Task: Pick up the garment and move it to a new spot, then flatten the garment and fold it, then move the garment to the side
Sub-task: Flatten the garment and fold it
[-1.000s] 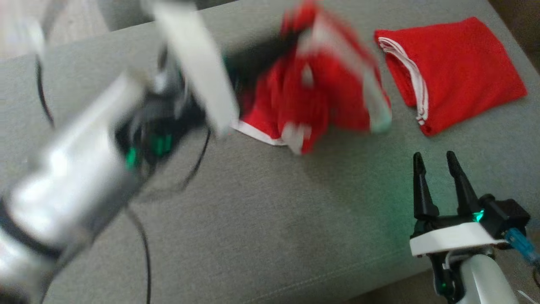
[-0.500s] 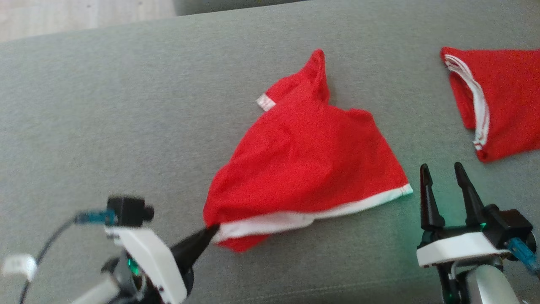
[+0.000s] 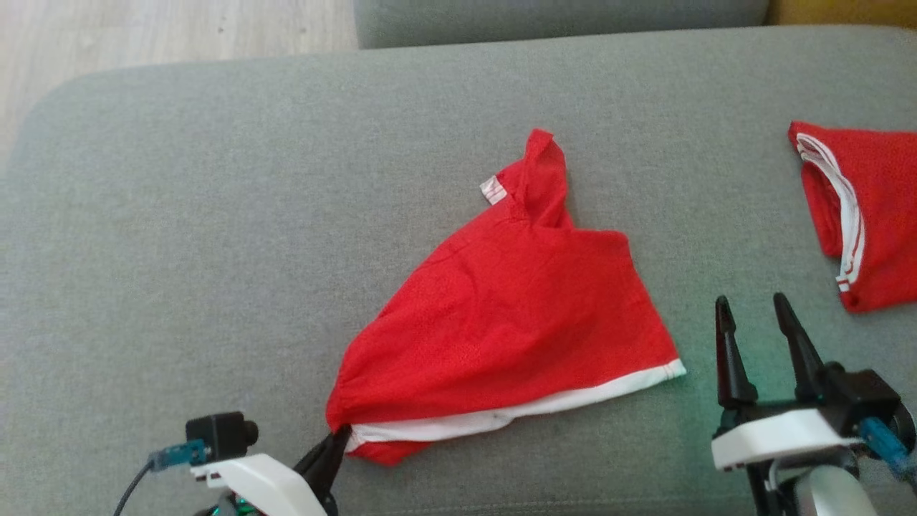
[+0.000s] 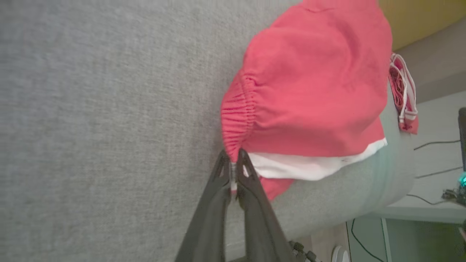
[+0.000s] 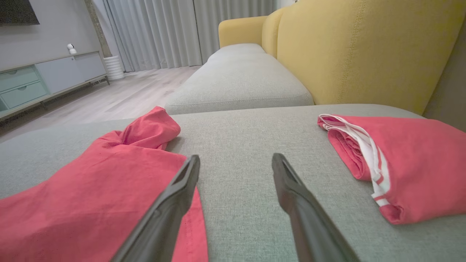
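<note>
While our left gripper (image 4: 233,162) pinches shut on the elastic corner of the garment (image 3: 509,322), lying on the grey cushion (image 3: 179,215), its white hem (image 3: 516,412) runs rightward to a free corner just beside our right gripper (image 3: 752,308), fingers spread and empty: we judge it nearer.

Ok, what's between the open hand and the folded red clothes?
Just bare grey cushion lies between the right hand and the folded garment; the head view shows it.
</note>
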`<state>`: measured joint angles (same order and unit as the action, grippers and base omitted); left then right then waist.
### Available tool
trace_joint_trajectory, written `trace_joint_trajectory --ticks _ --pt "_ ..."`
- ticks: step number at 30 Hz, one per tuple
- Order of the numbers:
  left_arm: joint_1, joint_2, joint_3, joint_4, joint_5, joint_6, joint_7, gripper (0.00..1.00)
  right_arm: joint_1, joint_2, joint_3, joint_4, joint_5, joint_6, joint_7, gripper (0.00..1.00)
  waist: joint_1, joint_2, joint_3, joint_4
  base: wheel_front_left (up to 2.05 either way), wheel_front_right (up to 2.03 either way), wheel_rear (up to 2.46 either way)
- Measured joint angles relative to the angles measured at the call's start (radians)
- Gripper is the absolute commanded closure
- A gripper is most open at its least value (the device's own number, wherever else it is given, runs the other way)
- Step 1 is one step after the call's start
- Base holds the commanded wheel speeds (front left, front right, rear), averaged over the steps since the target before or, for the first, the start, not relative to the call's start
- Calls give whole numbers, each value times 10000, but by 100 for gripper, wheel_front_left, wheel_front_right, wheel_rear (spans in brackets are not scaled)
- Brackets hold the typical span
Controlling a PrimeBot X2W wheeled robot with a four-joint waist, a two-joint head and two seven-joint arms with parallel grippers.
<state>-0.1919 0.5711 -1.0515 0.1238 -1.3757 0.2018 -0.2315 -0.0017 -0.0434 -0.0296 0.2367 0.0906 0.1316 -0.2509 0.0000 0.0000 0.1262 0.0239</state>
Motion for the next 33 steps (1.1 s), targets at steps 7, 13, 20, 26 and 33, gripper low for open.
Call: trace_joint_trajectory --ticks 7,13,20,26,33 --pt "707 -606 1593 571 771 105 -167 0 204 0 -167 13 -88 0 0 0 0 0 -414 136 0 0 0" --pt "1952 -1613 3810 171 3022 236 -176 0 422 2 -518 -73 -104 0 0 0 0 0 -736 192 0 0 0" --pt "2913 -2640 5538 -10 6579 261 -178 0 814 10 -767 6 -295 0 0 0 0 0 -1217 346 0 0 0" --pt "3235 -3377 6893 -153 8878 -242 -178 0 892 10 -784 132 -305 0 0 0 0 0 -1461 476 0 0 0" --pt "3552 -4050 8163 -127 10477 -1093 -178 0 974 10 -466 426 -278 0 0 0 0 0 -1572 545 0 0 0"
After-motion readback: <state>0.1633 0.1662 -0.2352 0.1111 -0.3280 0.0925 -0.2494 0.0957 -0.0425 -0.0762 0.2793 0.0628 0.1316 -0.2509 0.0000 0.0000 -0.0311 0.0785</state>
